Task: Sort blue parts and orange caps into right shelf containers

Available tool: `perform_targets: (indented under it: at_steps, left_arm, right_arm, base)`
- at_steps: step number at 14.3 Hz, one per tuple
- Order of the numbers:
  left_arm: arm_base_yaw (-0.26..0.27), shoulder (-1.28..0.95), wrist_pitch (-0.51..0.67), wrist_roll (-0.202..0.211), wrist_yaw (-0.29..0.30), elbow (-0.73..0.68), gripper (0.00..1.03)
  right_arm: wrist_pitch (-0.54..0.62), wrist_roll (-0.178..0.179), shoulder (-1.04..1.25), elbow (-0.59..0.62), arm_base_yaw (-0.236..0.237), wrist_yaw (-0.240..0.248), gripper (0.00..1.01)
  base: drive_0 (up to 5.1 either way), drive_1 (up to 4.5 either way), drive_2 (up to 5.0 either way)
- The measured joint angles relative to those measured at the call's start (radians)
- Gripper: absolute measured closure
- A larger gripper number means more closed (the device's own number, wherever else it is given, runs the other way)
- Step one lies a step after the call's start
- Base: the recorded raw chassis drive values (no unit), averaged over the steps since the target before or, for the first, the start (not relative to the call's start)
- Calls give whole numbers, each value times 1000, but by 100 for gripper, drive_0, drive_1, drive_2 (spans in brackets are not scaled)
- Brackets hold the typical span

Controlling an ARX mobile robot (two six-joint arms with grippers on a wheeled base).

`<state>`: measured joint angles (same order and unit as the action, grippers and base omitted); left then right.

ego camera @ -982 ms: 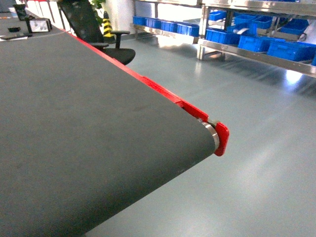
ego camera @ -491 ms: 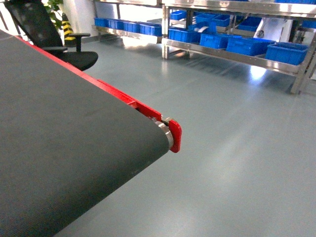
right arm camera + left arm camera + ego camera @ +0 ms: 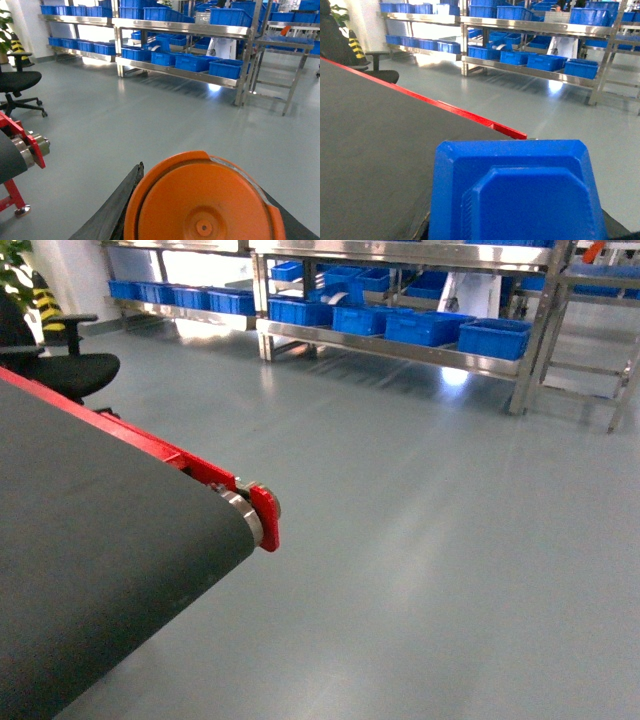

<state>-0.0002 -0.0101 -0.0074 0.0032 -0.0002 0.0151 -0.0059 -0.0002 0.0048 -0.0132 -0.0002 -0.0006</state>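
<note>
The head view has the dark conveyor belt (image 3: 90,570) filling the lower left of the frame, its red side rail (image 3: 150,445) running diagonally down to a red end cap (image 3: 266,518) beside a metal roller. A black office chair (image 3: 60,365) sits at the upper left. Across the top, steel shelving (image 3: 400,340) holds rows of blue crates (image 3: 425,327) above the grey floor (image 3: 450,540). Neither arm appears in this view.

In the left wrist view, a blue part (image 3: 517,192) fills the lower centre and right of the frame, very close to the camera, over the belt's edge. Dark edges of the left gripper show just beneath it, and its jaws seem to pinch the part, though the fingertips are hidden.

In the right wrist view, an orange cap (image 3: 202,200) fills the lower centre, disc face toward the camera, over the floor. The black fingers (image 3: 122,200) of the right gripper flank it, apparently clamping it.
</note>
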Motion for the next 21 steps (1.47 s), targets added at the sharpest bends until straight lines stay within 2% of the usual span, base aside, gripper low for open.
perform_targets:
  at_steps: [21]
  left_arm:
    - [0, 0, 0, 0, 0, 0, 59]
  right_arm:
    - [0, 0, 0, 0, 0, 0, 56]
  base:
    - [-155, -155, -155]
